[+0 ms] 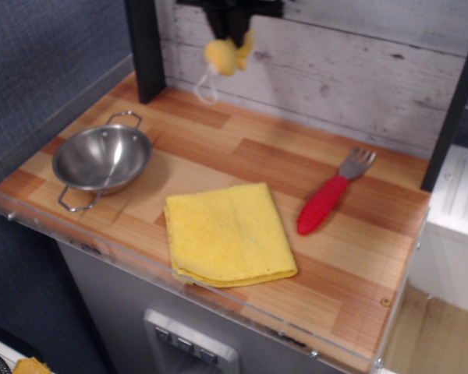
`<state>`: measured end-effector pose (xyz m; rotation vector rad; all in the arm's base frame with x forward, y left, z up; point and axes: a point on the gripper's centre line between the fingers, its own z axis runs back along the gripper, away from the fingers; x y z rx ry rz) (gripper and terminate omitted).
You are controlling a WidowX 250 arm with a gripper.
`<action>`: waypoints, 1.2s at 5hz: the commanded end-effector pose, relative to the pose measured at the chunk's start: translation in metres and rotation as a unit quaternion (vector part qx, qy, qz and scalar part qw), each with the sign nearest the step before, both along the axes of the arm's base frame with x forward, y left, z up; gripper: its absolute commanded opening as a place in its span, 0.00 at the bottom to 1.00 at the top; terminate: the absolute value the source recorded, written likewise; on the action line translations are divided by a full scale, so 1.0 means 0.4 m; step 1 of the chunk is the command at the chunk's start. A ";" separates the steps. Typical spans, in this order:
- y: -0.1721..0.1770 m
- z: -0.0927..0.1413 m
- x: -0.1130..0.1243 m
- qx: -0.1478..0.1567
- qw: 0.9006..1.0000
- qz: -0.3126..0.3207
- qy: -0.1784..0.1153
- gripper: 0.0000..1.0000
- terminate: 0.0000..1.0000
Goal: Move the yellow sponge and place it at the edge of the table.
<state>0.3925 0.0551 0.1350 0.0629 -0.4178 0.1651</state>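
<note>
The yellow sponge [227, 54] is a small lumpy thing of two blobs with a white string loop hanging below it. It hangs in the air near the top of the view, well above the back of the table [218, 144]. My gripper [230, 35] is shut on its top, and most of the gripper is cut off by the frame's upper edge. The table has light and reddish-brown plank stripes and a clear acrylic rim.
A steel bowl [101, 160] with two handles sits at the left. A large folded yellow cloth [228, 234] lies at the front middle. A fork with a red handle [331, 193] lies at the right. A black post [144, 51] stands at the back left.
</note>
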 end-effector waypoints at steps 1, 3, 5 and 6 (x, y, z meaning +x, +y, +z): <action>-0.141 0.058 -0.062 0.002 0.997 -0.070 -0.017 0.00 0.00; -0.262 0.037 -0.129 -0.010 0.993 -0.122 0.001 0.00 0.00; -0.354 -0.006 -0.187 -0.006 0.986 -0.163 0.020 0.00 0.00; -0.372 -0.049 -0.207 -0.003 0.985 -0.170 0.036 0.00 0.00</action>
